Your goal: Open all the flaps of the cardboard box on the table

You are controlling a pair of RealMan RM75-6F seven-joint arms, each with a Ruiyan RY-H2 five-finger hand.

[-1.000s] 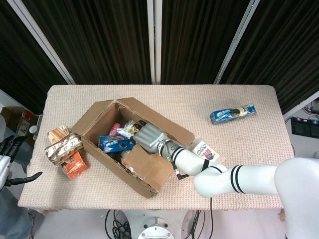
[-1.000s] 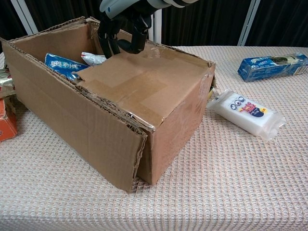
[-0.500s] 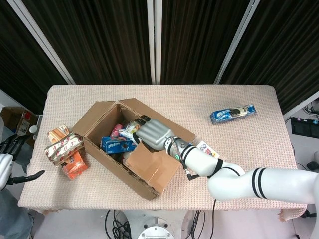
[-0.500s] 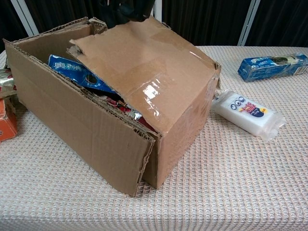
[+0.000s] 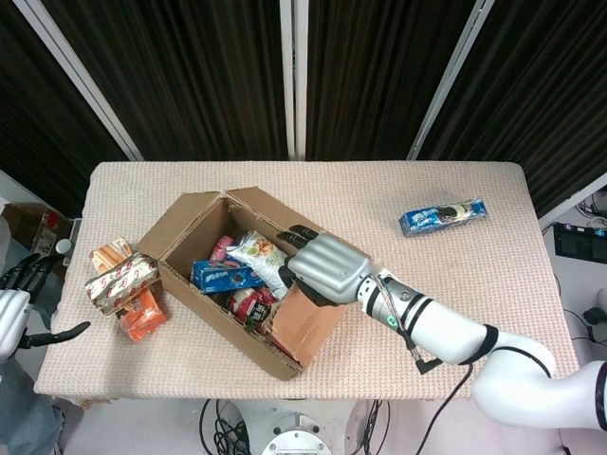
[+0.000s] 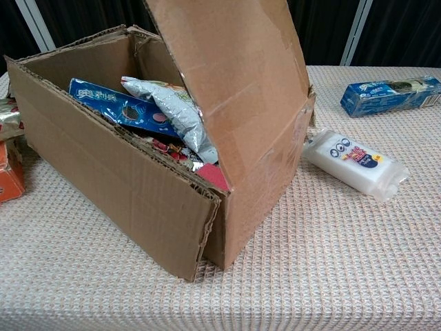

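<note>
The right hand [image 5: 322, 266], gripping the near-right flap [image 6: 234, 76] of the brown cardboard box [image 6: 117, 172], holds it upright; I judge folding it outward comes next.

The left hand [image 5: 14, 303] idles open, far left.

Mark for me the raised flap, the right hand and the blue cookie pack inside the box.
raised flap [image 6: 234, 69], chest view, middle of its inner face.
right hand [image 5: 327, 267], head view, back of the hand.
blue cookie pack [image 5: 224, 278], head view, its top face.
</note>
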